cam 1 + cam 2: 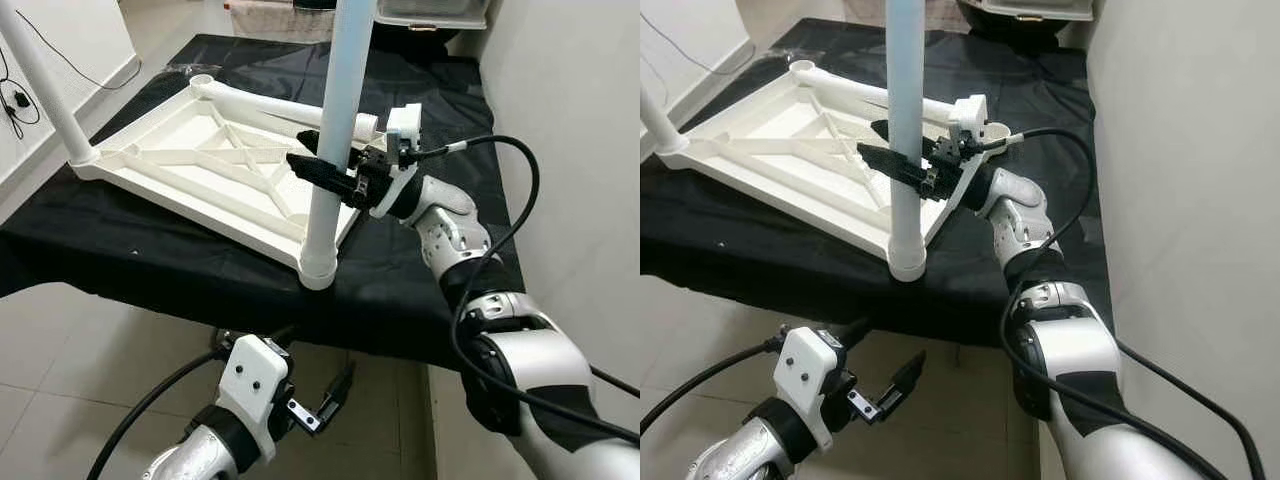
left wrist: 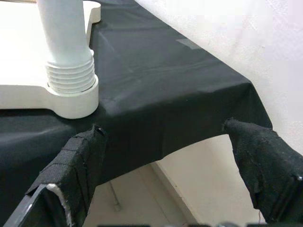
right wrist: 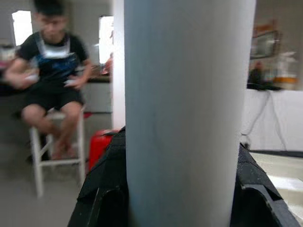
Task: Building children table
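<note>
Far left on the desk [image 1: 120,250], under its black cloth, I see one table leg [image 1: 45,85] already standing in the corner socket of the upturned white tabletop [image 1: 200,165], ribbed underside facing up. Down low at the desk's front edge, my left end effector [image 1: 335,395] hovers in front of the cloth with its fingers spread wide, holding nothing; its wrist camera looks slightly down at the threaded base of the near leg seated in its socket [image 2: 71,97].

Centre: that near leg [image 1: 335,130] stands upright in the front corner. A few threads show above the socket in the wrist view, so I judge it isn't screwed fully home.

Right of it, my right end effector [image 1: 325,170] is clamped around the near leg about mid-height, black fingers [image 3: 102,189] on both sides of the tube. A blurred person on a stool [image 3: 52,71] sits in the background of that wrist view.

Behind, a third leg [image 1: 290,105] lies flat across the tabletop, not mounted.

Progress, my guess: one leg done, a second being turned in, a third still to fit; a fourth I can't see. After that the table needs flipping upright.
</note>
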Robot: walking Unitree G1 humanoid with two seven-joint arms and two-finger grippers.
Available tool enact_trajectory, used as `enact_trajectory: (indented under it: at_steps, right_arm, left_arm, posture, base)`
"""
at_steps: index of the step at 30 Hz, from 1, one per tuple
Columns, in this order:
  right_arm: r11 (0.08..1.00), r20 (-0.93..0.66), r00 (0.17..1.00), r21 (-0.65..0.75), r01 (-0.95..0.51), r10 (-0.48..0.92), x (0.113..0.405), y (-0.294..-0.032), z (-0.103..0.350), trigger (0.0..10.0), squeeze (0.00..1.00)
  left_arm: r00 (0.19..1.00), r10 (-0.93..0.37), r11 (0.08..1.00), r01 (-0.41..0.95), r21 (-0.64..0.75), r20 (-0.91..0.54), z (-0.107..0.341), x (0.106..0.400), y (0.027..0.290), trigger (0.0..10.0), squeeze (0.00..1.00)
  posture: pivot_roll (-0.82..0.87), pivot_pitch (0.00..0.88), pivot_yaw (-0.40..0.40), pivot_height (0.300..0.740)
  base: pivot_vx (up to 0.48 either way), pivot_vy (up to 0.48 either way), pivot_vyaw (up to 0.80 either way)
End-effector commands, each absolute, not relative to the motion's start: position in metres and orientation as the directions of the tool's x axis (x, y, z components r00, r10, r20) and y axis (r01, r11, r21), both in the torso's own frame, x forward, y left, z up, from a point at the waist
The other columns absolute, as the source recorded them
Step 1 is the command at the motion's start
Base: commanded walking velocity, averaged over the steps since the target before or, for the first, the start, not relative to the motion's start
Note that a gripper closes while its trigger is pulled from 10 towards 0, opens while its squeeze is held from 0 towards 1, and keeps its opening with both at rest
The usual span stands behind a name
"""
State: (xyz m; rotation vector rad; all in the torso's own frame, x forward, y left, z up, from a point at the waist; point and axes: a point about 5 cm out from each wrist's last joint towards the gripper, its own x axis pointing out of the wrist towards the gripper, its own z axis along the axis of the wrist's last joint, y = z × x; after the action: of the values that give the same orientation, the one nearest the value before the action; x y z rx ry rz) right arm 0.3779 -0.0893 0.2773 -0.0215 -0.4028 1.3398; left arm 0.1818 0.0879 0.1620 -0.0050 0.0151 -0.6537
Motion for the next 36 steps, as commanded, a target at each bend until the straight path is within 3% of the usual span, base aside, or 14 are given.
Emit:
enact_trajectory:
  at_steps: [1,7,8,13,16,17,18,20,21,23,36]
  right_arm:
    - [0.183,0.032,0.181,-0.081,-0.980,0.983,0.373,-0.087,0.212,0.0,0.00]
    - [0.107,-0.004,0.108,-0.092,-0.990,0.994,0.371,-0.085,0.214,0.0,0.00]
    - [0.044,-0.046,0.049,-0.096,-0.994,0.998,0.369,-0.082,0.213,0.0,0.00]
    - [0.046,-0.059,0.052,-0.094,-0.994,0.997,0.369,-0.080,0.213,0.0,0.00]
    - [0.098,-0.047,0.102,-0.086,-0.991,0.994,0.372,-0.078,0.213,0.0,0.00]
    - [0.173,-0.042,0.177,-0.083,-0.981,0.983,0.376,-0.077,0.213,0.0,0.00]
    - [0.173,-0.042,0.177,-0.083,-0.981,0.983,0.376,-0.077,0.213,0.0,0.00]
    - [0.323,-0.026,0.325,-0.070,-0.944,0.945,0.384,-0.079,0.213,0.0,0.00]
    - [0.323,-0.026,0.325,-0.070,-0.944,0.945,0.384,-0.079,0.213,0.0,0.00]
    - [0.416,-0.014,0.418,-0.053,-0.908,0.909,0.389,-0.084,0.212,0.0,0.00]
    - [0.525,0.023,0.525,-0.036,-0.850,0.851,0.392,-0.093,0.206,0.0,0.00]
  left_arm:
    - [0.789,-0.614,0.789,0.614,-0.016,-0.025,0.161,0.179,0.089,10.0,0.00]
    - [0.789,-0.614,0.789,0.614,-0.014,-0.028,0.161,0.179,0.089,10.0,0.00]
    - [0.790,-0.612,0.791,0.612,-0.015,-0.031,0.161,0.179,0.089,10.0,0.00]
    - [0.792,-0.610,0.792,0.610,-0.014,-0.032,0.162,0.179,0.089,10.0,0.00]
    - [0.791,-0.611,0.792,0.611,-0.012,-0.032,0.162,0.180,0.089,10.0,0.00]
    - [0.791,-0.611,0.791,0.611,-0.011,-0.031,0.162,0.180,0.089,10.0,0.00]
    - [0.791,-0.611,0.791,0.611,-0.011,-0.031,0.162,0.180,0.089,10.0,0.00]
    - [0.791,-0.611,0.791,0.611,-0.009,-0.030,0.162,0.181,0.088,10.0,0.00]
    - [0.791,-0.611,0.791,0.611,-0.009,-0.030,0.162,0.181,0.088,10.0,0.00]
    - [0.791,-0.611,0.792,0.611,-0.010,-0.026,0.162,0.182,0.088,10.0,0.00]
    - [0.792,-0.610,0.792,0.610,-0.006,-0.024,0.162,0.183,0.087,10.0,0.00]
  posture:
    - [0.16,0.276,-0.050,0.740]
    - [0.16,0.274,-0.055,0.740]
    - [0.17,0.270,-0.057,0.740]
    - [0.16,0.268,-0.055,0.740]
    - [0.16,0.268,-0.056,0.740]
    - [0.16,0.266,-0.053,0.740]
    - [0.16,0.266,-0.053,0.740]
    - [0.16,0.265,-0.055,0.740]
    - [0.16,0.265,-0.055,0.740]
    - [0.15,0.262,-0.057,0.740]
    - [0.15,0.253,-0.056,0.740]
  base:
    - [0.000,0.000,0.00]
    - [0.000,0.000,0.00]
    - [0.000,0.000,0.00]
    - [0.000,0.000,0.00]
    - [0.000,0.000,0.00]
    - [0.000,0.000,0.00]
    - [0.000,0.000,0.00]
    - [0.000,0.000,0.00]
    - [0.000,0.000,0.00]
    - [0.000,0.000,0.00]
    - [0.000,0.000,0.00]
